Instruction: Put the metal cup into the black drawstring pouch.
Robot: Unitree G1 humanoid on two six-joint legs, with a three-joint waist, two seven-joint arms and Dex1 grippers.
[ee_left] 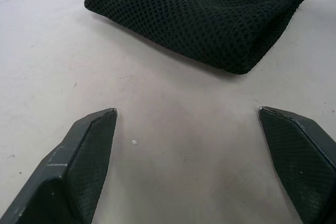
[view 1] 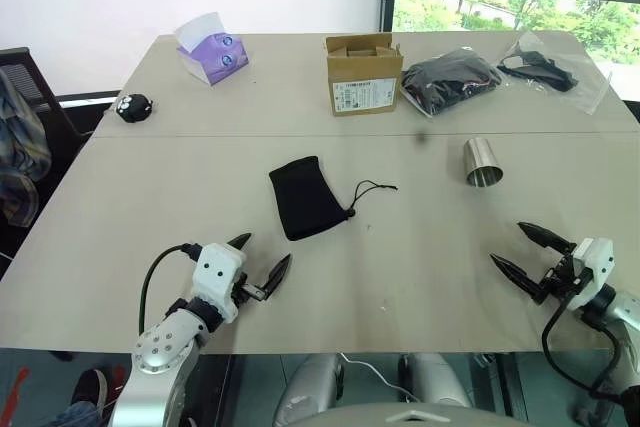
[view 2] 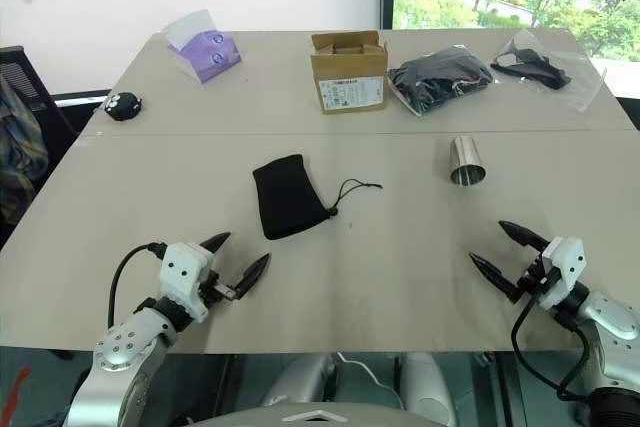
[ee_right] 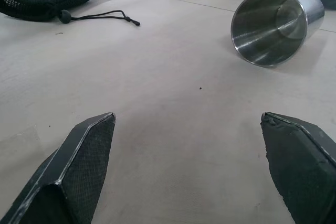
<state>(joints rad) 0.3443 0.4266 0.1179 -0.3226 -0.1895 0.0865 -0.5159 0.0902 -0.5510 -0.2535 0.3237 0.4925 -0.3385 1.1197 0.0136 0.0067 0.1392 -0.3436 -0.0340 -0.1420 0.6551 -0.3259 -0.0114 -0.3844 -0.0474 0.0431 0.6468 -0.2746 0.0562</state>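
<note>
Metal cup (view 1: 483, 163) lies on its side on the table (view 1: 150, 197), approx 3 o'clock from the black drawstring pouch (view 1: 307, 197) at centre, cord end toward 4 o'clock. Left claw (view 1: 264, 263) at 7 o'clock, right claw (view 1: 525, 250) at 4 o'clock; both wide open w/ nothing held.

The left gripper (ee_left: 186, 166) stands wide open and empty over the pale table (ee_left: 47, 51), its two dark fingers (ee_left: 79, 171) well apart. Ahead lies the black drawstring pouch (ee_left: 210, 17), its mesh fabric flat, probably touching nothing else.
</note>
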